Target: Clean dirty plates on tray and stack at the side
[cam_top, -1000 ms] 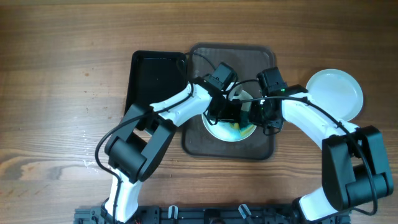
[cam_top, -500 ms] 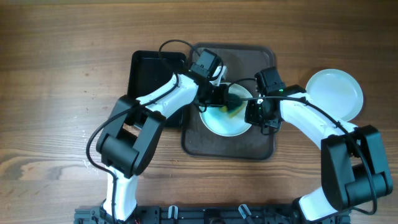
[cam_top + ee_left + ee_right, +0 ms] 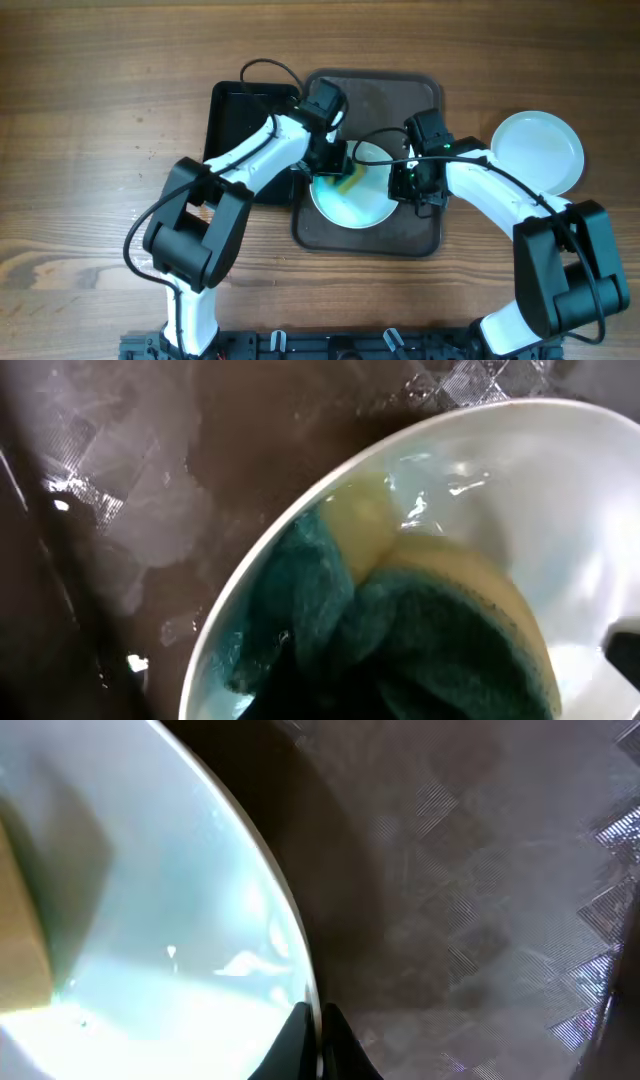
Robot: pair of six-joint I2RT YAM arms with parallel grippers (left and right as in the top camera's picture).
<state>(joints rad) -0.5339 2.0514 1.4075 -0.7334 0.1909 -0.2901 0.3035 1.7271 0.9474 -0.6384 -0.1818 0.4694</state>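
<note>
In the centre of the frame one plate (image 3: 355, 205) lies on the brown tray (image 3: 400, 100). The left end effector (image 3: 340, 172) pinches a yellow-green sponge (image 3: 430, 630) down on it — the right end effector (image 3: 312, 1035) is closed on its rim. A second plate (image 3: 538, 150) rests on the tabletop (image 3: 100, 80), at far right.
</note>
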